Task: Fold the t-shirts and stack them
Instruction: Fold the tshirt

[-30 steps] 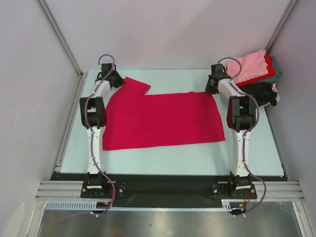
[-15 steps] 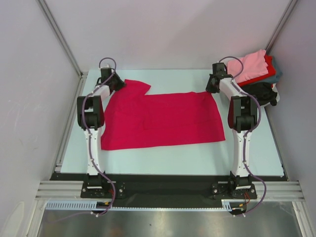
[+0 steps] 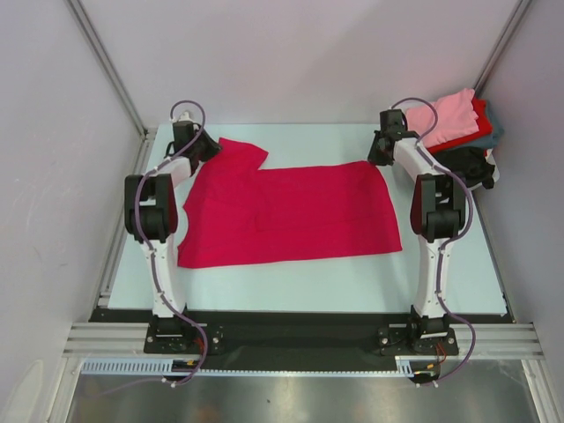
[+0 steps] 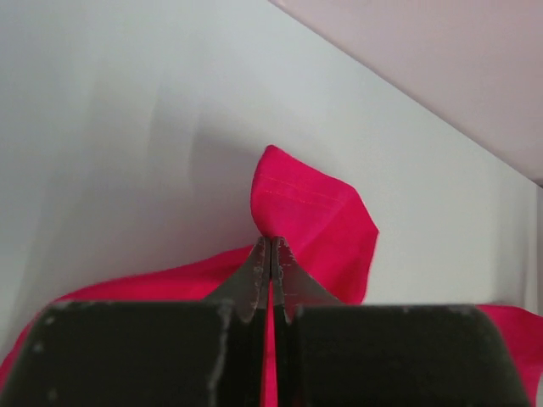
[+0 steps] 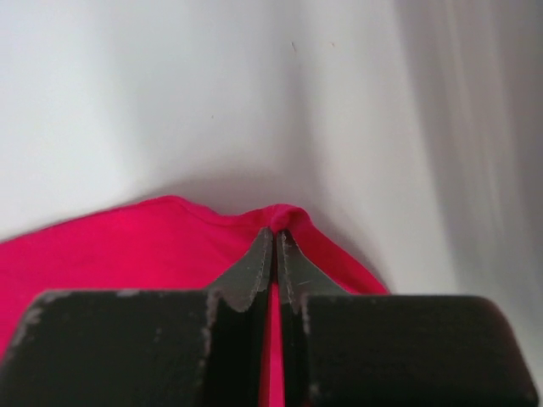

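Note:
The crimson-magenta t-shirt (image 3: 291, 211) lies spread flat across the table, a sleeve sticking out at its far left. My left gripper (image 3: 204, 148) is shut on the shirt's far left corner; in the left wrist view the gripper (image 4: 271, 242) pinches a fold of the crimson cloth (image 4: 318, 216). My right gripper (image 3: 377, 159) is shut on the far right corner; in the right wrist view the gripper (image 5: 276, 231) pinches the cloth's hem (image 5: 136, 242). Both held corners sit low, near the table.
A pile of other t-shirts sits at the far right corner: light pink (image 3: 445, 119) on top, red (image 3: 480, 115), grey-teal (image 3: 493, 128) and black (image 3: 467, 163) beneath. White walls close the table at the back and sides. The table's light surface (image 3: 291, 282) shows in front of the shirt.
The left arm's elbow has swung out to the left, and the shirt's left side and front left corner have shifted slightly left. The right arm has barely moved.

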You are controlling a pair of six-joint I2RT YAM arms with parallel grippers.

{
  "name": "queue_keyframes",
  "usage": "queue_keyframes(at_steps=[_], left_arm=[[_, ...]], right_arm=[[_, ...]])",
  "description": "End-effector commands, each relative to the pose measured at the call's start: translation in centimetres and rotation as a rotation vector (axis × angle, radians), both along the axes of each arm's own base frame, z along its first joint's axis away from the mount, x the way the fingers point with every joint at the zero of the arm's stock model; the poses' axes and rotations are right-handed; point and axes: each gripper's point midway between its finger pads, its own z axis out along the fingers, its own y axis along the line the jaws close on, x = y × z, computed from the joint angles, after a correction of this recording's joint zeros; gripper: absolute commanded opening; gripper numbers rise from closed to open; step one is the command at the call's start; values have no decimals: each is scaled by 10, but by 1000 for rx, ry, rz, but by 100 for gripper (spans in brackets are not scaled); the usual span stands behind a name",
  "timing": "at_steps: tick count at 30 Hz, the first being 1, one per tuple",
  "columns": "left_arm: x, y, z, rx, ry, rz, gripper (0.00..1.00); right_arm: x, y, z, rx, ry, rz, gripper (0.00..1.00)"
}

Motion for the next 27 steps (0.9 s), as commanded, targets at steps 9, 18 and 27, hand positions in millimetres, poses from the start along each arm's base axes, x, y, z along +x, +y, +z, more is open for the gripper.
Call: queue_keyframes(at_steps=[9,18,27], left_arm=[[-45,-4,71,21,-170,-12,0],[-87,-4,94,2,-230,-1,0],[-132,11,108,59,-253,65,0]], right_arm=[[-21,-3,38,73,-53,-23,1],[-37,-14,51,78,-68,-58,1],[-57,-26,47,84,-61,-112,0]])
